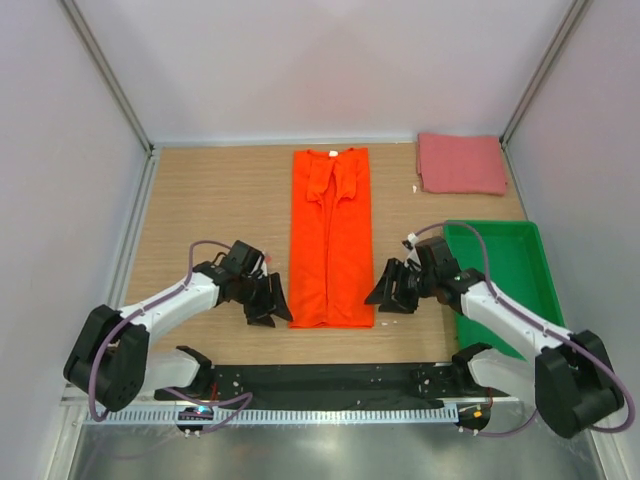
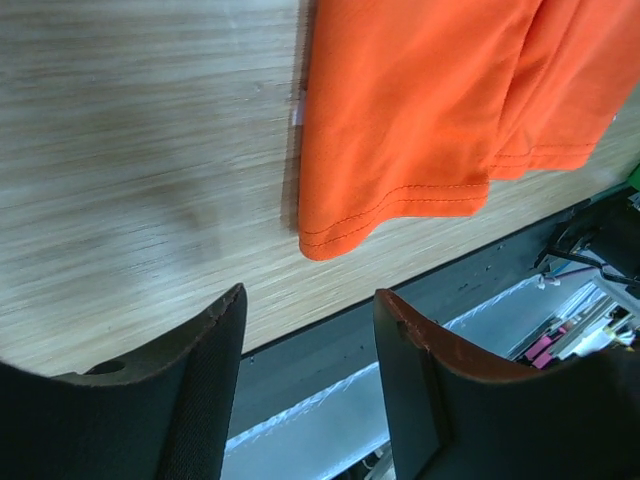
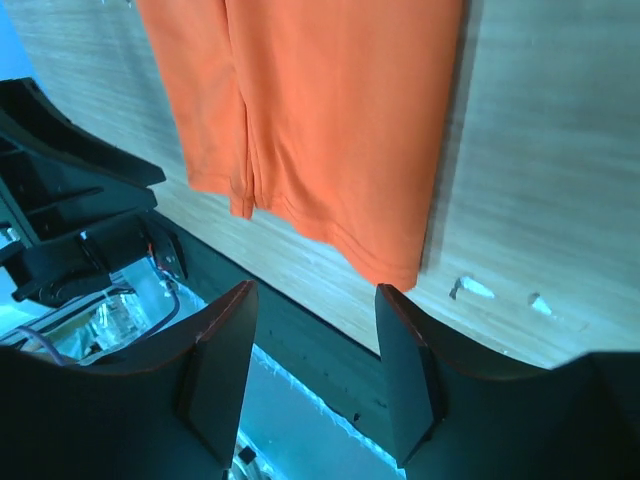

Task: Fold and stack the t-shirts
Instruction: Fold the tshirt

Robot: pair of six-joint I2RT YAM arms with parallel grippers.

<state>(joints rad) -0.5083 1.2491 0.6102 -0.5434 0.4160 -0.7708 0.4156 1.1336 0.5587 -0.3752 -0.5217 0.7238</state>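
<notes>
Orange t-shirt (image 1: 331,240) is folded into a long strip mid-surface (image 1: 220,200), and the pink-red t-shirt (image 1: 460,163) sits folded in the far right corner. Green tray (image 1: 515,265) is at the right edge, both shirts outside it. Left jaws and right jaws are parted, gripping nothing, either side of the orange hem.

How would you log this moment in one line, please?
orange shirt: long fold, flat | pink shirt: folded, far right | left jaws, right jaws: open, empty
</notes>
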